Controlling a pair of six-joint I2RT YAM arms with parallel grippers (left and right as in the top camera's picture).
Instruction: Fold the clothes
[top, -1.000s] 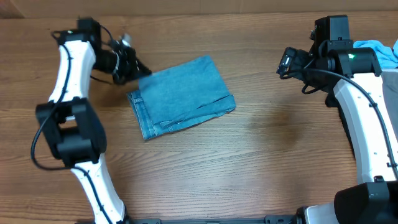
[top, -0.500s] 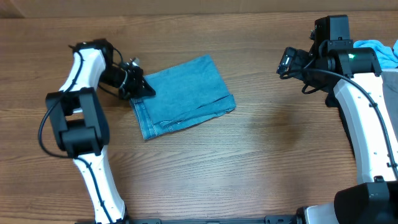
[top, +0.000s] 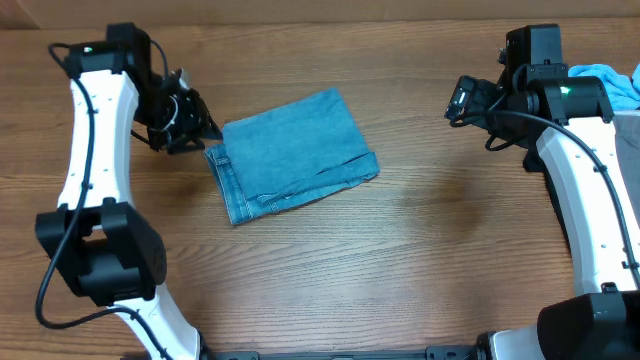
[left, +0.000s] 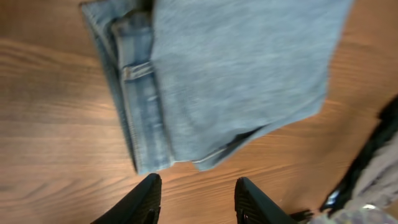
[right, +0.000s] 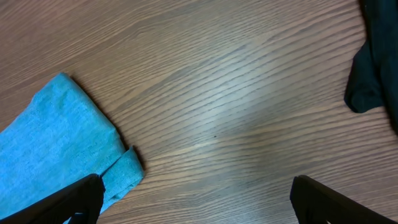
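The clothes here are light-blue denim jeans (top: 290, 155), folded into a compact rectangle in the middle of the table. My left gripper (top: 197, 134) sits just off their left edge, apart from the cloth. In the left wrist view the folded jeans (left: 236, 68) fill the upper part, their stitched waistband layers along the left. The left gripper (left: 198, 198) stands open over bare wood with nothing between its fingers (left: 142, 200). My right gripper (top: 458, 100) hovers far to the right of the jeans, open wide. Its wrist view catches one jeans corner (right: 56, 143) beside the left fingertip (right: 78, 199).
A sky-blue garment (top: 612, 80) lies at the far right edge behind the right arm. A dark cloth (right: 373, 56) shows at the upper right of the right wrist view. Bare wooden table (top: 420, 250) surrounds the jeans.
The left gripper dipped to the jeans' upper-left corner, then drew back to the left, and its jaws opened. The jeans and the right arm have not moved.
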